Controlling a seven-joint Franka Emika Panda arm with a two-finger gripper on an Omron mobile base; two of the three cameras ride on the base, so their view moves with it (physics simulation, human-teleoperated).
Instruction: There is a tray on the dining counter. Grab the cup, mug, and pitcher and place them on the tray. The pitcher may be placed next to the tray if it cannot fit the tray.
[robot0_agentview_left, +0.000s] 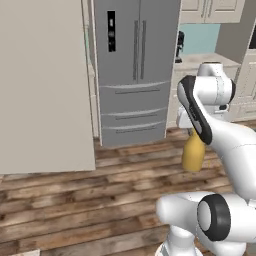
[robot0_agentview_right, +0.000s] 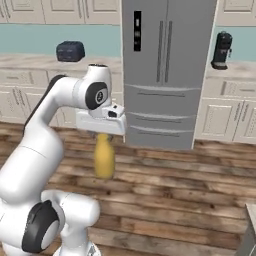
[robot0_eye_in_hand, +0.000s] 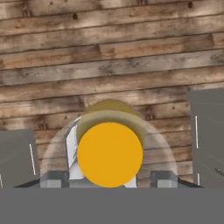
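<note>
The mustard-yellow pitcher (robot0_agentview_left: 193, 155) hangs in the air above the wooden floor, held by its neck in my gripper (robot0_agentview_left: 189, 129). From the right base view the pitcher (robot0_agentview_right: 104, 157) dangles straight down under the gripper (robot0_agentview_right: 103, 135), in front of the fridge. Looking along the hand, I see the pitcher (robot0_eye_in_hand: 110, 153) end-on as a round yellow disc between the two fingers (robot0_eye_in_hand: 54, 179) of the gripper (robot0_eye_in_hand: 109, 178), with floor planks beyond. The tray, the dining counter, the cup and the mug are out of view.
A steel fridge (robot0_agentview_right: 167, 70) stands straight ahead, with white cabinets and a wall counter beside it carrying a toaster (robot0_agentview_right: 70, 51) and a coffee machine (robot0_agentview_right: 221, 50). A tall beige panel (robot0_agentview_left: 45, 85) walls off the left. A grey corner (robot0_agentview_right: 250, 225) juts in low right.
</note>
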